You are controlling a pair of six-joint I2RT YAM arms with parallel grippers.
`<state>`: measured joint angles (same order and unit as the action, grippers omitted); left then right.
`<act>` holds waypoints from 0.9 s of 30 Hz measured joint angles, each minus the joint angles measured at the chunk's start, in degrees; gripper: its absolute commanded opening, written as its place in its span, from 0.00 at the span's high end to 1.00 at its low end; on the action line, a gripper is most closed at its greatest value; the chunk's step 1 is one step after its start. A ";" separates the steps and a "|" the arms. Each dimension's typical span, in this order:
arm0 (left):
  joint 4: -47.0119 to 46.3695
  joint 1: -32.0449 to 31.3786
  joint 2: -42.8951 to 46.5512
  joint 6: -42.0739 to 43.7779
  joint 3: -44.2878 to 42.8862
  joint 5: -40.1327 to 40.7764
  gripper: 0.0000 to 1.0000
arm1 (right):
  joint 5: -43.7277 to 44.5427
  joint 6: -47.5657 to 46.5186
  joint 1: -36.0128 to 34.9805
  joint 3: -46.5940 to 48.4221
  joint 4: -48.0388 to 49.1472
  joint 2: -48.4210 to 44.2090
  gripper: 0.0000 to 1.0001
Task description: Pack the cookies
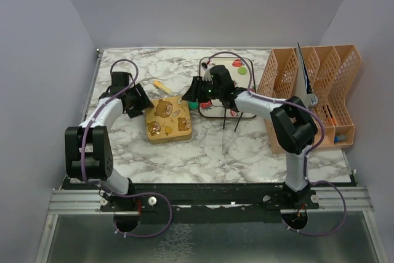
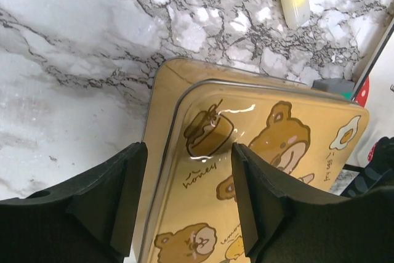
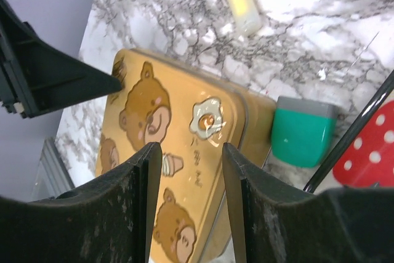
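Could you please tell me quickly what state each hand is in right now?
Left hand: open, straddling the edge of the yellow bear tin, holding nothing.
Right hand: open, above the same tin, holding nothing.

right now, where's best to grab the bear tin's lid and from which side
Probably the thin rim of the lid on its left edge, coming down from above: it lies flat and looks too wide to span. The open left tool straddles that edge.
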<state>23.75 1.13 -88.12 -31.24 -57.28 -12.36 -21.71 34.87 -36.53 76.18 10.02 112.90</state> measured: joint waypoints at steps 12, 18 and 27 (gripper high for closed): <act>0.11 1.44 -6.47 0.70 -4.59 -0.11 0.47 | 2.36 -1.09 0.24 9.25 -3.15 10.84 0.60; -0.24 1.92 -8.50 0.94 -6.12 -1.05 0.50 | 2.23 -0.79 0.50 10.23 -2.91 12.31 0.66; -0.76 2.19 -9.16 1.66 -6.54 -1.95 0.48 | 1.79 -0.28 0.63 6.99 1.53 11.39 0.66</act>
<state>22.98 3.31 -97.27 -29.58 -63.81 -14.31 -19.92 34.59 -35.90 83.18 11.55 124.29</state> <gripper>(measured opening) 0.510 0.320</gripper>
